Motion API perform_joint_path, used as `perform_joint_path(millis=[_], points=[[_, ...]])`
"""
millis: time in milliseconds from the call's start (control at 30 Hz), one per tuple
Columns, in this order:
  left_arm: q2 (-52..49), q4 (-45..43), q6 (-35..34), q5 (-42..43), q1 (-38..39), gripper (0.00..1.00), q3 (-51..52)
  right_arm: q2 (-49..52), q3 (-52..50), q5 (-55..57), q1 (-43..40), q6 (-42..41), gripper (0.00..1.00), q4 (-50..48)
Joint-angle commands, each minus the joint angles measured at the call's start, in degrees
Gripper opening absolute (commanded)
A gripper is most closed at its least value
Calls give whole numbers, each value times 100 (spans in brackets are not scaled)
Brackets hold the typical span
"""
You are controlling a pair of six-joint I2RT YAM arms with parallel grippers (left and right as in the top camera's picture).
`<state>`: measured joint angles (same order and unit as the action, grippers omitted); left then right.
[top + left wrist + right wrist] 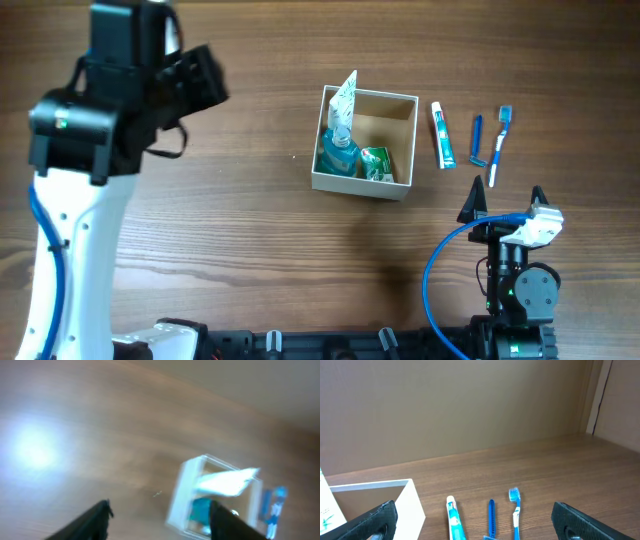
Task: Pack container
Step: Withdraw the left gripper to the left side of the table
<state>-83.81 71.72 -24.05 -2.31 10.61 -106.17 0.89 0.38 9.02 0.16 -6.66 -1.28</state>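
Note:
The container (362, 184) is a square white box with a brown inside, at the table's middle. It holds a teal bottle (337, 155), an upright white tube (344, 100) and a green packet (377, 163). It also shows blurred in the left wrist view (181, 495) and at the left of the right wrist view (412, 506). My left gripper (159, 506) is open and empty, raised well left of the container. My right gripper (505, 205) is open and empty, in front of a toothpaste tube (454, 520), a blue razor (491, 512) and a blue toothbrush (516, 509).
The toothpaste tube (443, 135), razor (477, 140) and toothbrush (499, 145) lie side by side on the wooden table just right of the container. The left arm's white body (70, 230) stands over the table's left side. A wall rises behind the table.

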Motion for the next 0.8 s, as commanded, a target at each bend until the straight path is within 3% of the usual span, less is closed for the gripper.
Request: perform_joint_path(millis=[0, 67, 167, 467, 767], points=[[-162, 546, 90, -337, -501, 69, 2, -61, -9, -26, -9, -98, 100, -7], [-232, 850, 92, -363, -778, 78, 20, -61, -9, -26, -9, -101, 100, -7], [-339, 1139, 92, -378, -1128, 100, 20, -61, -9, -26, -9, -101, 100, -4], [-579, 1084, 92, -378, -2048, 100, 20, -61, -9, -26, -9, -101, 100, -4], [-579, 778, 90, -315, -2173, 100, 20, -61, -9, -26, -9, -98, 100, -4]])
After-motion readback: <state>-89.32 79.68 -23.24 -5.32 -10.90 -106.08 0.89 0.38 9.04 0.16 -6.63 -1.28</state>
